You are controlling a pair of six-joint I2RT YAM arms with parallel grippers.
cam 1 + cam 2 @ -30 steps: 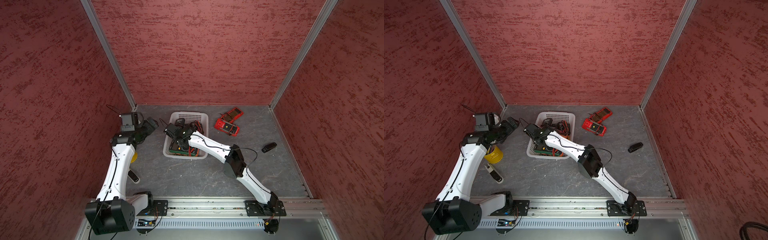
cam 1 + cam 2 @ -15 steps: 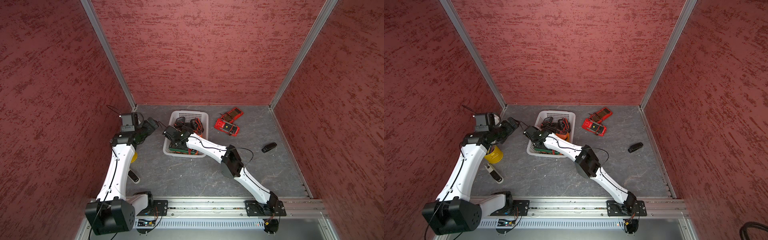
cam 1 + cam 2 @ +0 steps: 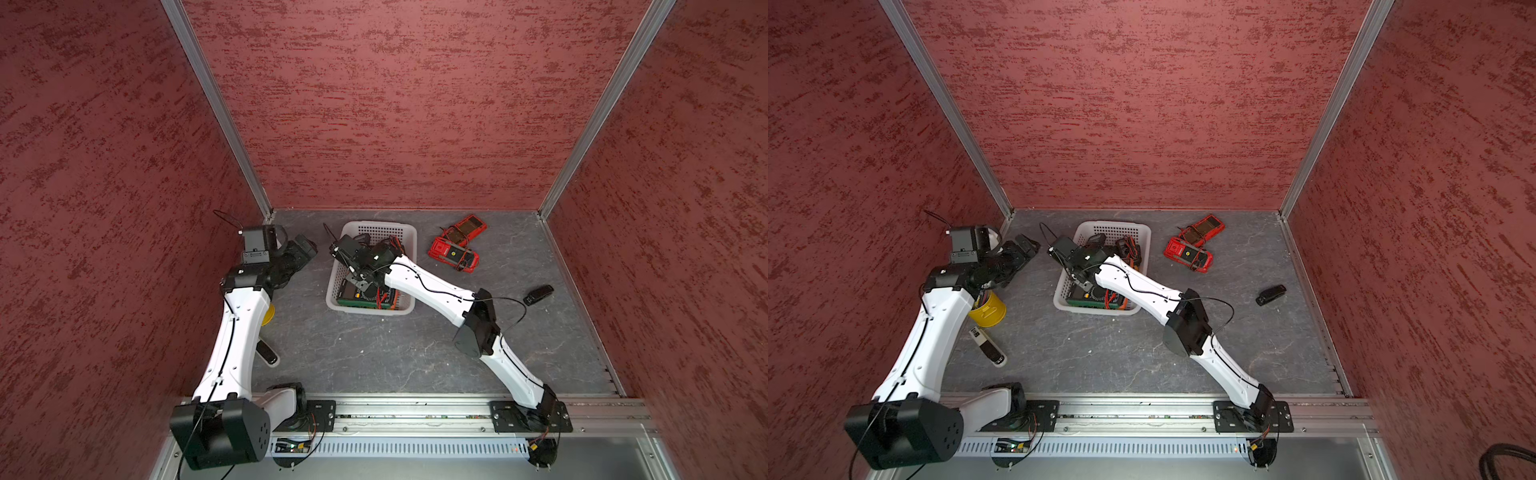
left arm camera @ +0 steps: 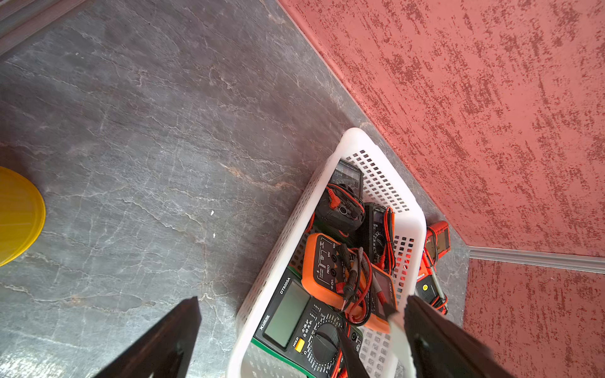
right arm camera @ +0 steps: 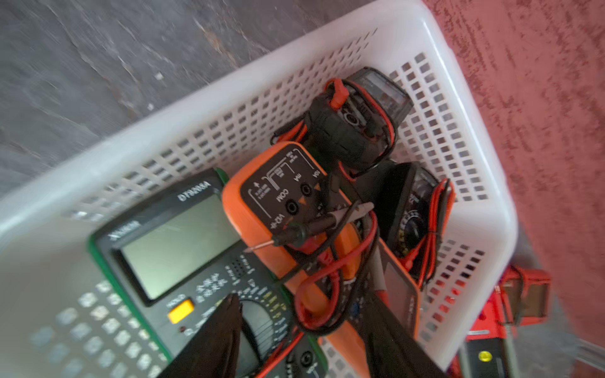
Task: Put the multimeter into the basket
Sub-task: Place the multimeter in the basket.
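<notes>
Two claws on my screens, and neither one is gripping anything. In both top views the basket (image 3: 376, 225) (image 3: 1113, 224) sits toward the back of the worktop (image 3: 374, 353). The right claw (image 3: 358, 279) (image 3: 1079, 282) hangs over the basket's inside, just above the green multimeter (image 3: 357, 296) (image 3: 1096, 297) that lies at its near end. The left claw (image 3: 305, 249) (image 3: 1025, 245) is off to the basket's left, clear of it, above bare worktop. Two red multimeters (image 3: 455, 249) (image 3: 1190, 249) lie outside, near the basket's right side and well apart from either claw.

From the left wrist I see the left claw (image 4: 302, 301) spread wide, the basket (image 4: 409, 225) beyond it. An orange multimeter (image 4: 322, 265) rests partly on the green multimeter (image 4: 288, 314), with leads tangled on top.

The right wrist picture is blurred. The right claw (image 5: 299, 301) stands partly parted, and I see nothing clamped between its fingers (image 5: 212, 340). It is over the green multimeter's (image 5: 176, 242) dial. The orange multimeter (image 5: 258, 209) lies just beyond the fingertips, apart from them, inside the basket (image 5: 494, 183) beside two black meters (image 5: 353, 137).
</notes>
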